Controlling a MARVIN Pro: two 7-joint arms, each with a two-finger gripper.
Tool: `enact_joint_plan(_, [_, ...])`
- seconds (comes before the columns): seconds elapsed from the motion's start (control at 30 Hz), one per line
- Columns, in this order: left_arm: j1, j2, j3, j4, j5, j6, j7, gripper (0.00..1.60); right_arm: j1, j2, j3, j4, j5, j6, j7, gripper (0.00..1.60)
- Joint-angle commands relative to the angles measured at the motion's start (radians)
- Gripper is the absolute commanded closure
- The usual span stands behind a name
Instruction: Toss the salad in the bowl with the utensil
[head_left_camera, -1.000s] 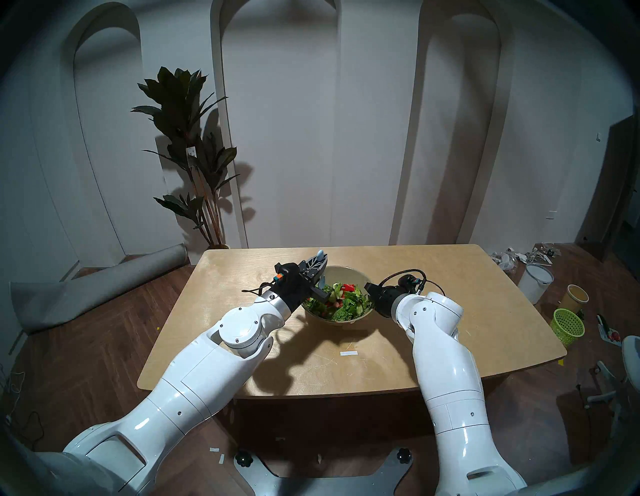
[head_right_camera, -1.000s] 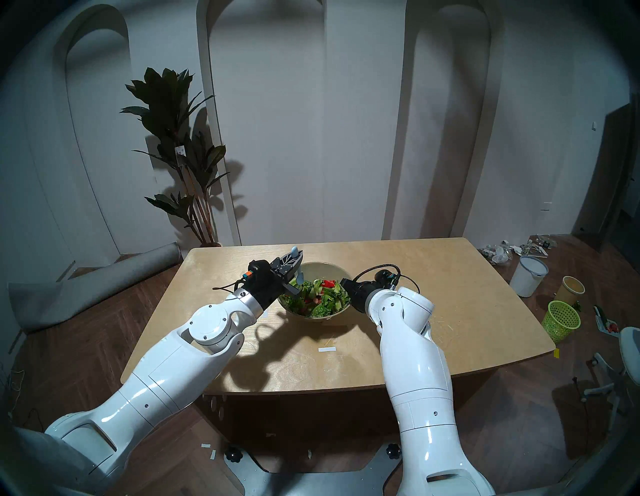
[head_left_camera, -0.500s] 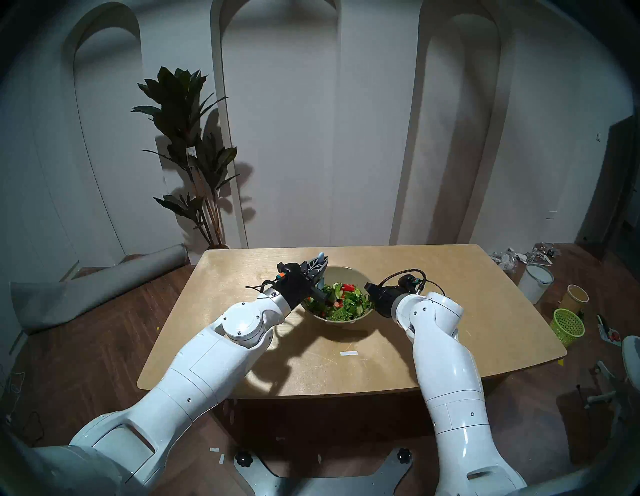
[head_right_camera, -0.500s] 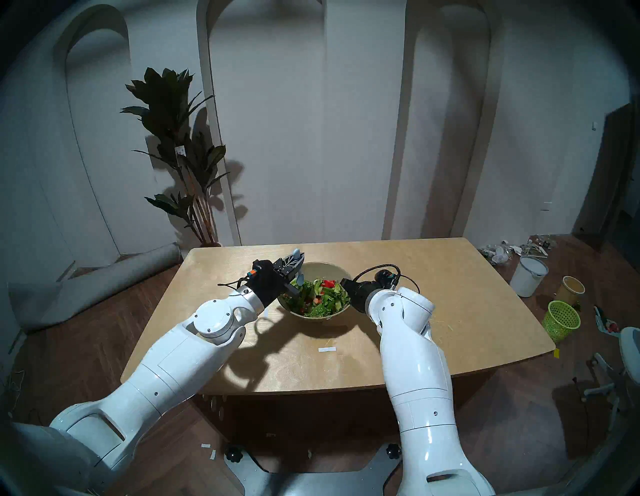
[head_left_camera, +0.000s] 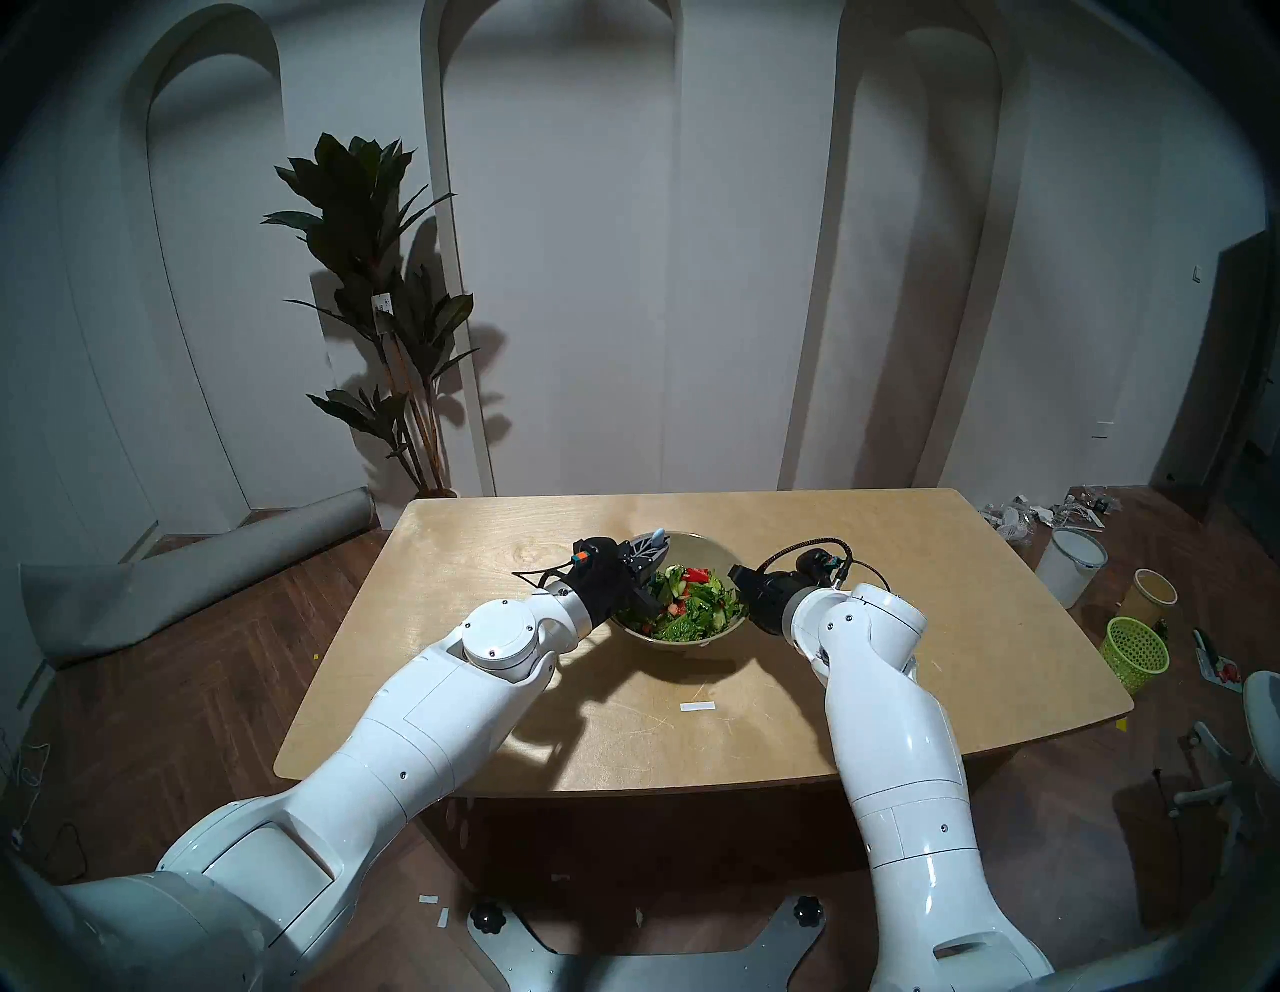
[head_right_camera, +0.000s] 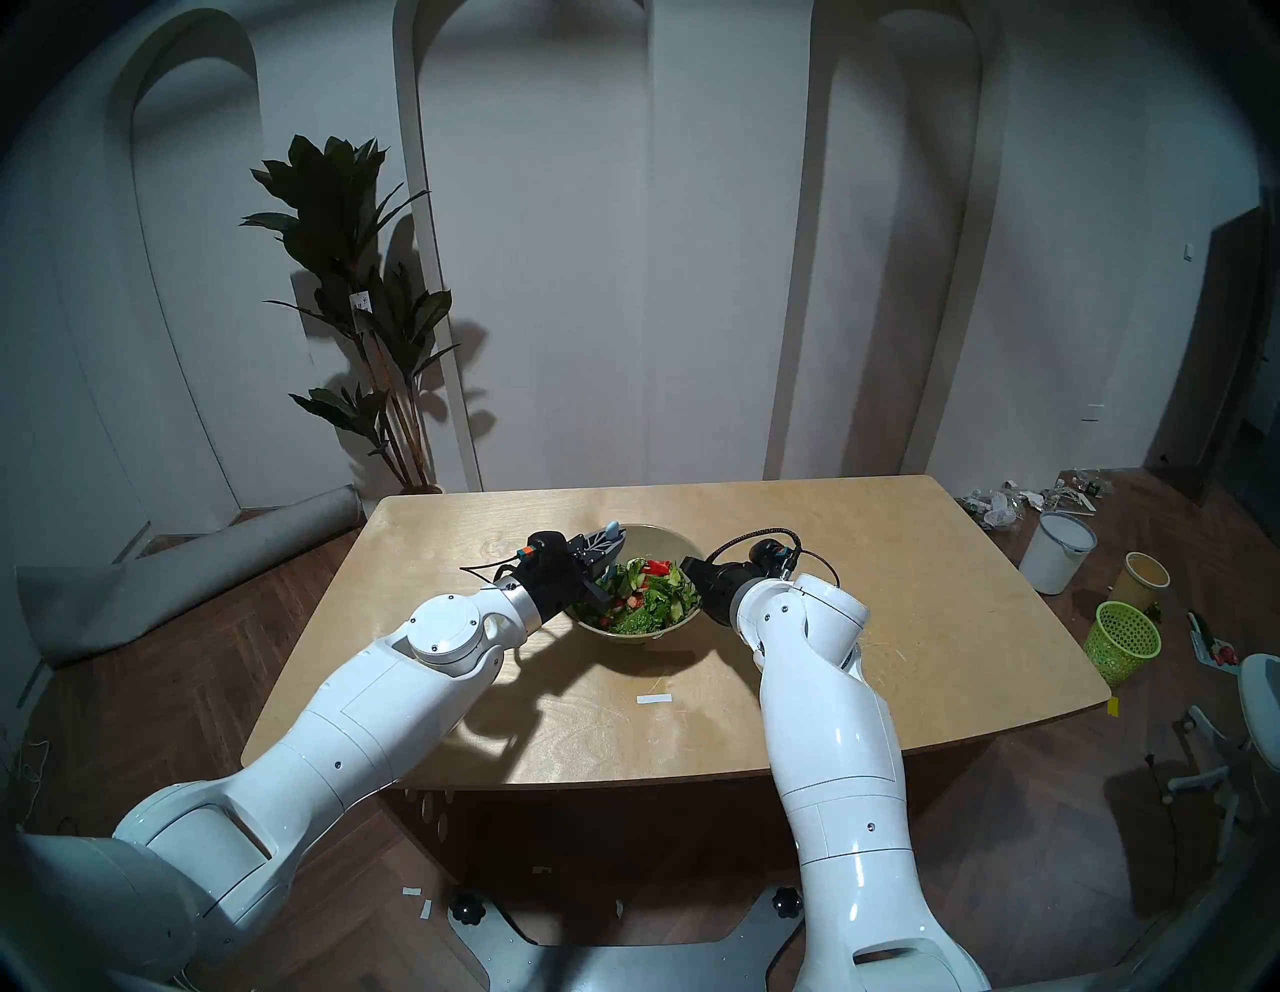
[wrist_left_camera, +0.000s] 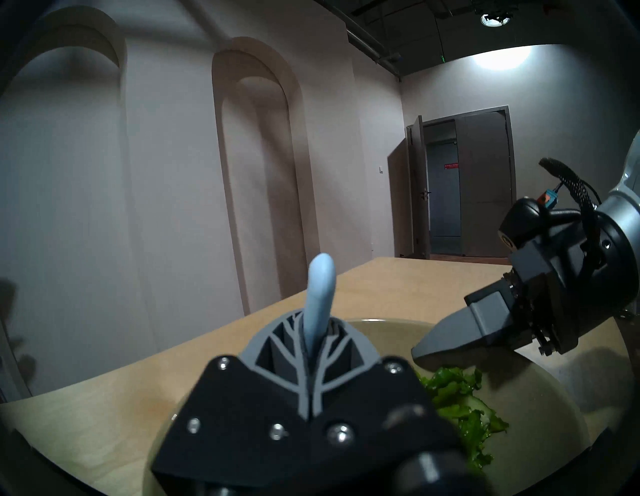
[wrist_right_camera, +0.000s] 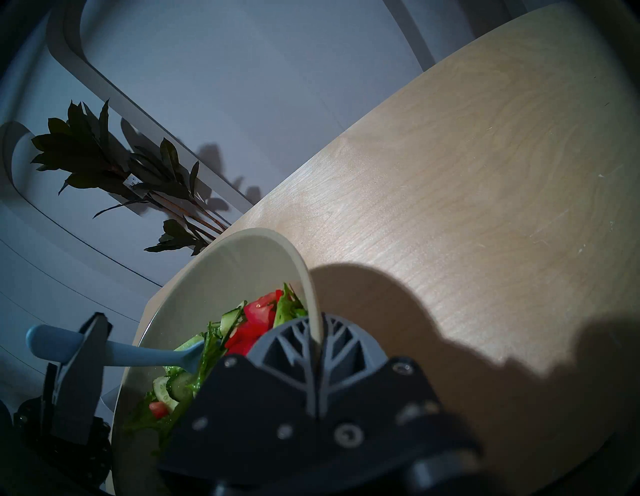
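The beige bowl (head_left_camera: 699, 551) of salad (head_left_camera: 686, 603) stands mid-table. My left gripper (head_left_camera: 651, 551) hangs over the bowl's left side, shut on the pale blue utensil (head_left_camera: 658, 535). In the left wrist view the handle (wrist_left_camera: 320, 287) sticks up from between the fingers (wrist_left_camera: 277, 343). In the right wrist view the utensil (wrist_right_camera: 138, 356) runs down into the salad (wrist_right_camera: 256, 318), its head buried in the leaves. My right gripper (wrist_right_camera: 313, 329) is shut on the bowl's right rim (wrist_right_camera: 301, 266), which stands between its fingers.
A white tape strip (head_left_camera: 697, 706) lies on the table in front of the bowl. On the floor to the right stand a lime-green mesh basket (head_left_camera: 1136, 651), a white bucket (head_left_camera: 1070, 564) and a small tan bin. A rolled mat (head_left_camera: 208, 575) lies to the left.
My left arm has swung right and lowered, carrying the utensil from the bowl's left rim in over the salad, and the leaves have shifted. The right arm and the bowl have stayed still.
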Motion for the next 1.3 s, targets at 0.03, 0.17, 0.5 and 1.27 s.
enact_joint_plan(0.03, [-0.06,-0.027,0.006,0.03,-0.031,0.046,-0.059,1.6,0.006,-0.001,0.002,-0.017,0.002,-0.002,0.002,1.6])
enact_joint_plan(0.17, [-0.05,-0.001,0.002,-0.027,-0.073,0.13,-0.096,1.6,0.006,-0.001,0.002,-0.016,0.002,-0.002,0.002,1.6])
enact_joint_plan(0.5, [-0.028,0.07,-0.008,-0.158,-0.165,0.331,-0.143,1.6,0.006,-0.001,0.002,-0.016,0.002,-0.002,0.002,1.6])
enact_joint_plan(1.27, [0.003,0.131,-0.077,-0.337,-0.243,0.478,-0.126,1.6,0.006,-0.001,0.002,-0.016,0.002,-0.002,0.002,1.6])
